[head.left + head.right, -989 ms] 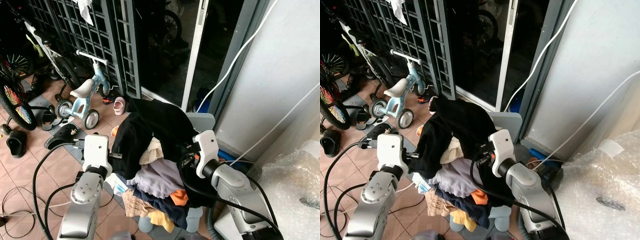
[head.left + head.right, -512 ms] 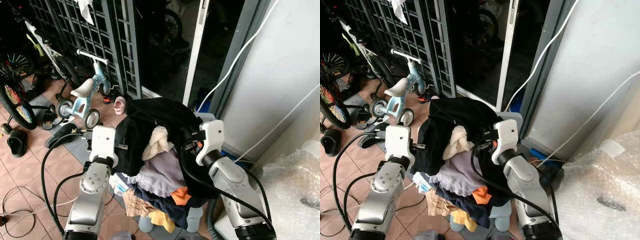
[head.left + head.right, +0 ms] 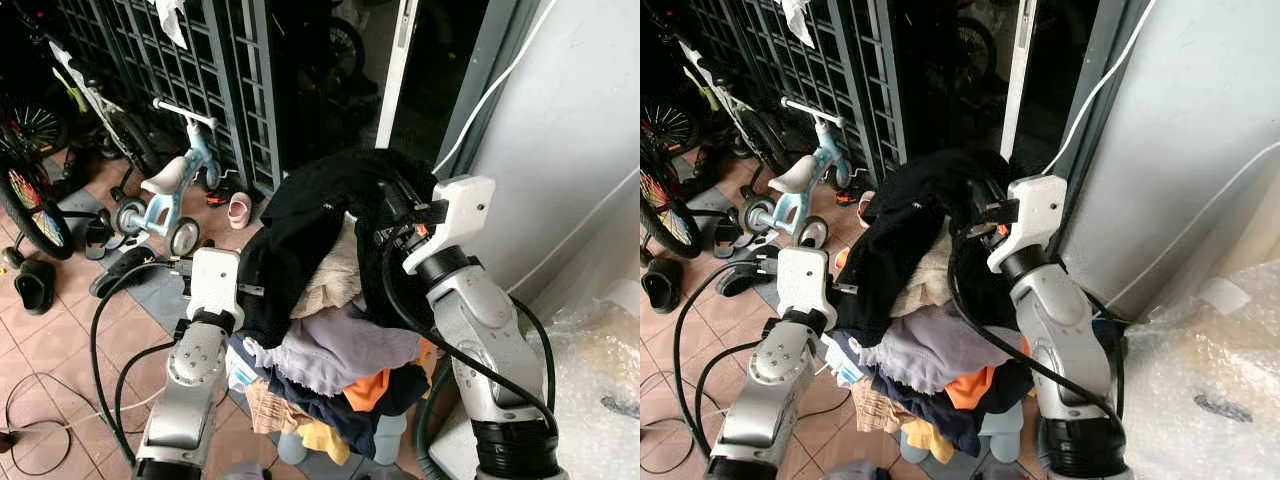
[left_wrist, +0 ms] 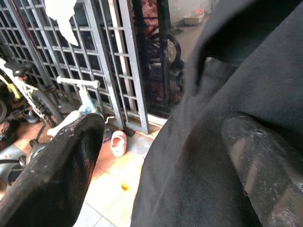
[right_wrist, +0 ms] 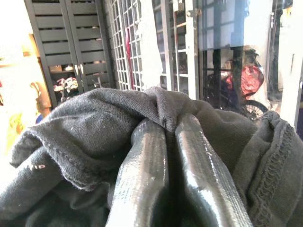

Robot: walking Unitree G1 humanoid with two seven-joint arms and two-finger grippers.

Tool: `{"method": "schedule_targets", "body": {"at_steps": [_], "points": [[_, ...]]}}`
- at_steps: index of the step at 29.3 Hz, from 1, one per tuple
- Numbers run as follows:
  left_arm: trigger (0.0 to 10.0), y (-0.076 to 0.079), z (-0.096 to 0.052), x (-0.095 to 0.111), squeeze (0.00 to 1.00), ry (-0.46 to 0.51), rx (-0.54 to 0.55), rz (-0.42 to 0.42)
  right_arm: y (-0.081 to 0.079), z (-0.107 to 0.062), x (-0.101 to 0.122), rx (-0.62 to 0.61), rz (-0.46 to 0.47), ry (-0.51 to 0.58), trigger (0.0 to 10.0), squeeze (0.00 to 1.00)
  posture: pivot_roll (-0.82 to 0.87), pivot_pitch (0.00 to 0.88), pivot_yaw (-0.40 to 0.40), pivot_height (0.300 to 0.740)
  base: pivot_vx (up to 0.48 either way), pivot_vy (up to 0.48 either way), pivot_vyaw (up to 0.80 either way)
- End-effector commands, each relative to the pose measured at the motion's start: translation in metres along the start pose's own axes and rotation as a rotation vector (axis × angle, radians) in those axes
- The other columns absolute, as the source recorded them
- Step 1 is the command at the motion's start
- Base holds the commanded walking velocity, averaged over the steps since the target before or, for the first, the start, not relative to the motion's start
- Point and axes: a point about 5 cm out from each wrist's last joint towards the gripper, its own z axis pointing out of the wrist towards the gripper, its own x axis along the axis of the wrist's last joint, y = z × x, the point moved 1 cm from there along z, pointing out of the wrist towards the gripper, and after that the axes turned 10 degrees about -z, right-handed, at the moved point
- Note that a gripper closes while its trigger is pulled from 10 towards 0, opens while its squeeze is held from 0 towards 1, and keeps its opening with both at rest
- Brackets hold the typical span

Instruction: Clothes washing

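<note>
The right claw (image 3: 392, 212) has risen, lifting the black garment (image 3: 305, 225) it pinches off the laundry pile (image 3: 330, 350). The left claw (image 4: 156, 156), fingers apart, steadies the garment's side.

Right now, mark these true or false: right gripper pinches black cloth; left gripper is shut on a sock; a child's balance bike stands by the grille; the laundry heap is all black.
1. The right gripper pinches the black garment. True.
2. The left gripper is shut on a sock. False: its fingers are spread, one pressed against the black garment.
3. A balance bike stands by the metal grille. True.
4. The laundry heap is all black. False: lilac, orange, cream and yellow pieces show.
</note>
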Motion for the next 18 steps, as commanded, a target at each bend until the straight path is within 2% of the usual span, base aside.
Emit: {"method": "schedule_targets", "body": {"at_steps": [1, 4, 5, 7, 8, 18], "points": [[10.0, -0.001, 0.001, -0.001, 0.00, -0.002, 0.010, 0.009, -0.004, 0.000, 0.007, 0.016, -0.007, 0.028, 0.0, 0.00, -0.05, 0.000, 0.011, 0.740, 0.000, 0.000, 0.00], [10.0, -0.001, 0.000, -0.001, 0.00, 0.000, 0.014, 0.008, -0.006, -0.003, 0.003, 0.023, -0.015, 0.002, 0.0, 0.00, -0.05, 0.000, 0.009, 0.740, 0.000, 0.000, 0.00], [10.0, -0.001, 0.000, -0.002, 0.00, 0.000, 0.016, 0.007, -0.005, -0.004, 0.000, 0.017, -0.017, -0.013, 2.1, 0.00, -0.05, 0.000, 0.009, 0.740, -0.270, 0.000, 0.00], [10.0, -0.001, -0.001, -0.002, 0.00, 0.000, 0.017, 0.006, -0.005, -0.004, -0.001, 0.014, -0.018, -0.018, 2.1, 0.00, -0.05, 0.000, 0.009, 0.740, -0.270, 0.000, 0.00], [10.0, -0.001, -0.001, -0.002, 0.00, -0.001, 0.017, 0.006, -0.003, -0.005, -0.004, 0.000, -0.021, -0.034, 10.0, 0.00, -0.05, 0.000, 0.009, 0.740, -0.285, 0.000, 0.00], [10.0, -0.002, -0.002, -0.002, 0.00, -0.006, 0.012, 0.011, 0.003, -0.005, -0.006, -0.039, -0.036, -0.046, 10.0, 0.00, -0.05, 0.000, 0.014, 0.740, -0.304, 0.000, 0.00]]}}
